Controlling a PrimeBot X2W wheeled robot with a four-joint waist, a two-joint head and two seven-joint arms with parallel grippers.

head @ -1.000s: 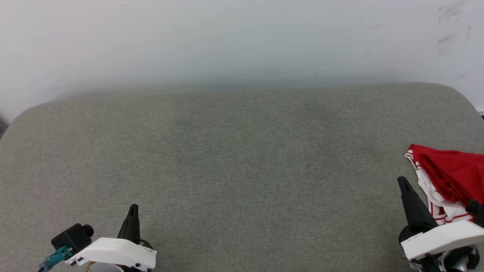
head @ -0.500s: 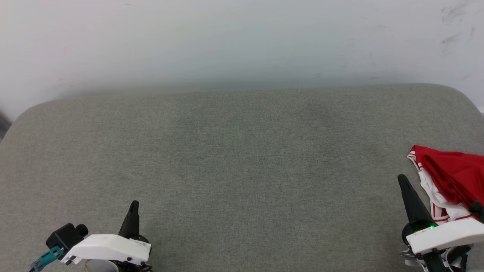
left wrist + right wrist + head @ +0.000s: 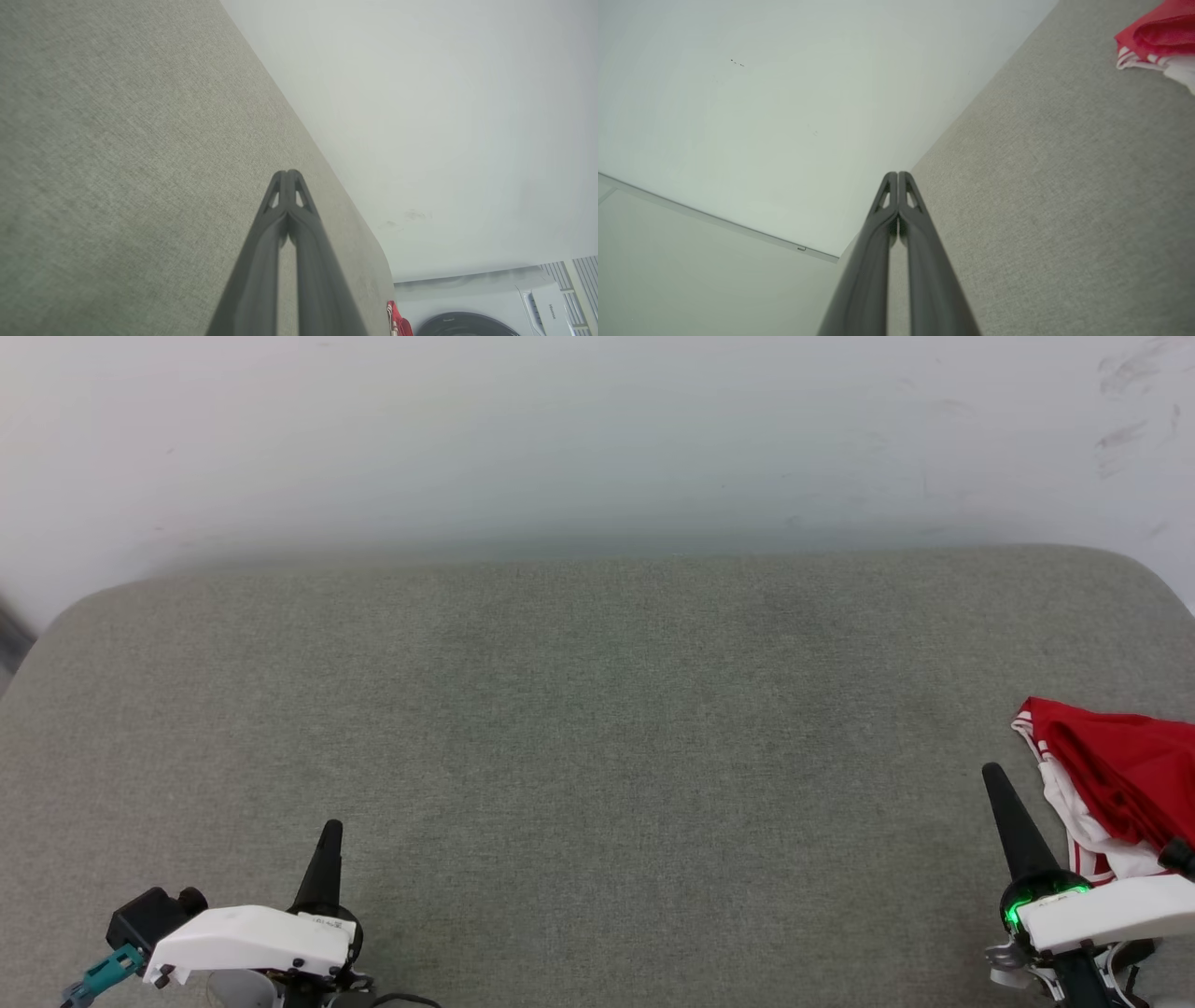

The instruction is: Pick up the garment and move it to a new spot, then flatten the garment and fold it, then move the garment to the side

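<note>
The garment [image 3: 1116,775] lies bunched at the far right edge of the grey cushioned surface [image 3: 597,728], red fabric over white striped sleeve sections. It also shows in the right wrist view's top right corner as the garment [image 3: 1157,35], and as a small red scrap, the garment [image 3: 396,322], low in the left wrist view. My right gripper [image 3: 991,773] stands just left of it, shut and empty, tips pressed together [image 3: 897,175]. My left gripper [image 3: 331,828] is at the lower left, shut with nothing in it [image 3: 288,173].
A pale wall [image 3: 597,439] runs behind the surface's far edge. A white appliance with a dark round door [image 3: 467,322] stands beyond the surface's right end. The surface's rounded corners fall off at left and right.
The head view has drifted slightly, so the garment sits a little further right and lower. Both grippers stay shut; the left one points slightly higher. A green light now glows at the right gripper's base.
</note>
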